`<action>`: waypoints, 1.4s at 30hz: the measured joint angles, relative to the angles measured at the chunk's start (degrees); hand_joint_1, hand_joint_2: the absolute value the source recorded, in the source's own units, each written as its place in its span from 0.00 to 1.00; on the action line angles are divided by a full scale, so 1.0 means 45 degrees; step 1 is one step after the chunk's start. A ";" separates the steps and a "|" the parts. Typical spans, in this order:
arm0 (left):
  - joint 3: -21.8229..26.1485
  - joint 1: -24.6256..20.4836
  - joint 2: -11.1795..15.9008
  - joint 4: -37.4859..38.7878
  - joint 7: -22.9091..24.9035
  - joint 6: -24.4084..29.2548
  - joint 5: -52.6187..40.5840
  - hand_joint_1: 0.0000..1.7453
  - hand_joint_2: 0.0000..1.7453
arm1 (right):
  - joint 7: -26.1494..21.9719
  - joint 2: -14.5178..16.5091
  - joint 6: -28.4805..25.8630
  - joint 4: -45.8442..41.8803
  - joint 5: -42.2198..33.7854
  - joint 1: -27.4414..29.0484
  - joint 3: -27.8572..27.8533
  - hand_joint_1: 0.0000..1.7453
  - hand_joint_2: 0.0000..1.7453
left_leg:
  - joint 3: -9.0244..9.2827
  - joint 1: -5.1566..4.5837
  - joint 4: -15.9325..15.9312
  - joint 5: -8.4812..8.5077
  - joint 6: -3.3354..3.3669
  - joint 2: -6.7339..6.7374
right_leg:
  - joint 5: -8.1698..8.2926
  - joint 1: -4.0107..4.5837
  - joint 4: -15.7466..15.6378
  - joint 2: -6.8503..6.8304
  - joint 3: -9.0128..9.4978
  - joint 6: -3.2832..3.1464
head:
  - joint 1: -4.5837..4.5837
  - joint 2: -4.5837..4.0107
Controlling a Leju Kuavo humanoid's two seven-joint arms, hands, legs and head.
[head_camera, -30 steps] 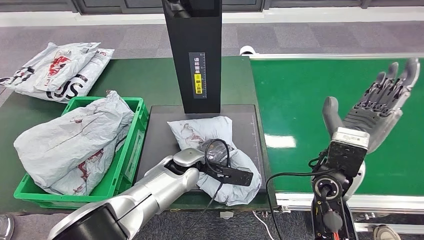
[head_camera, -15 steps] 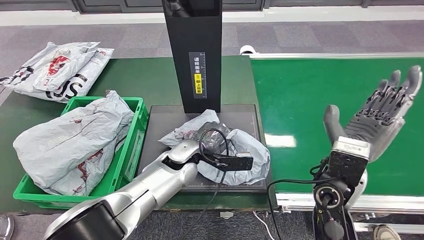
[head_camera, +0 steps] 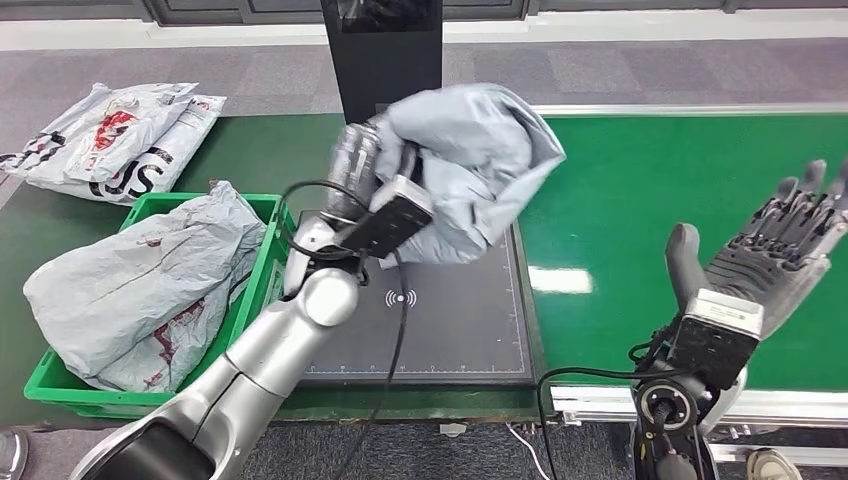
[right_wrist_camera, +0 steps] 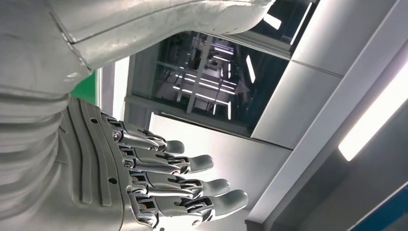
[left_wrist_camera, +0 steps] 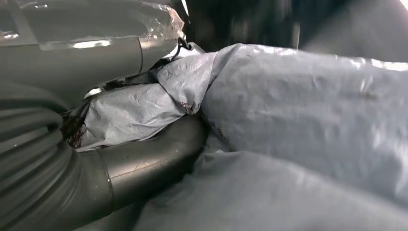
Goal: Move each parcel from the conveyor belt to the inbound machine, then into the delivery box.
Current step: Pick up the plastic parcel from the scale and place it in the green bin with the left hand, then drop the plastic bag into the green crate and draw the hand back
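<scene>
The left hand (head_camera: 362,165) grips the crumpled grey plastic parcel (head_camera: 478,170) above the black scanning plate (head_camera: 450,330); the right hand (head_camera: 770,255) is spread, empty. The slippery film could slide free before the green plastic box (head_camera: 262,275).

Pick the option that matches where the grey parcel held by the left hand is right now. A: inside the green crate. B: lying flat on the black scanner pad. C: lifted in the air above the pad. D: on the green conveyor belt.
C: the left hand grips the grey parcel raised clear above the scanner pad, whose surface lies bare beneath it.
</scene>
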 joint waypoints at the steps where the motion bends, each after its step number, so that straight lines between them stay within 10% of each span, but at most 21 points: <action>1: 0.0261 0.0144 0.0100 -0.0695 -0.0095 0.0204 0.0141 1.00 1.00 | -0.0055 -0.0012 -0.0017 0.0001 -0.0058 0.0031 -0.0019 0.00 1.00 | 0.0000 0.0002 -0.0002 0.0000 0.0000 -0.0001 | -0.0001 0.0001 0.0000 -0.0002 0.0001 -0.0001 | -0.0001 0.0000; 11: 0.2448 0.1478 0.1254 -0.5090 -0.0166 0.2162 -0.1121 1.00 1.00 | -0.0204 -0.0058 -0.0038 -0.0066 -0.0129 0.0418 -0.0187 0.00 1.00 | -0.0007 0.0002 -0.0004 0.0001 0.0000 -0.0006 | -0.0003 0.0006 0.0000 -0.0005 0.0002 -0.0002 | 0.0000 0.0001; 27: 0.5130 0.1967 0.2893 -0.5484 0.1604 0.2503 -0.4580 1.00 1.00 | -0.0185 -0.0060 -0.0038 -0.0498 -0.0077 0.0781 -0.0256 0.00 1.00 | -0.0012 0.0004 -0.0003 0.0010 -0.0013 -0.0009 | -0.0001 0.0006 0.0000 -0.0004 0.0000 -0.0003 | 0.0000 0.0002; 42: 0.8313 0.3928 0.5174 -0.3232 0.6647 0.0818 -1.2810 1.00 1.00 | 0.0528 -0.0118 0.0233 -0.0720 0.0503 0.0819 -0.0256 0.00 1.00 | -0.0011 0.0044 -0.0011 0.0015 -0.0041 0.0030 | -0.0003 0.0039 0.0005 0.0048 -0.0026 -0.0023 | -0.0002 0.0000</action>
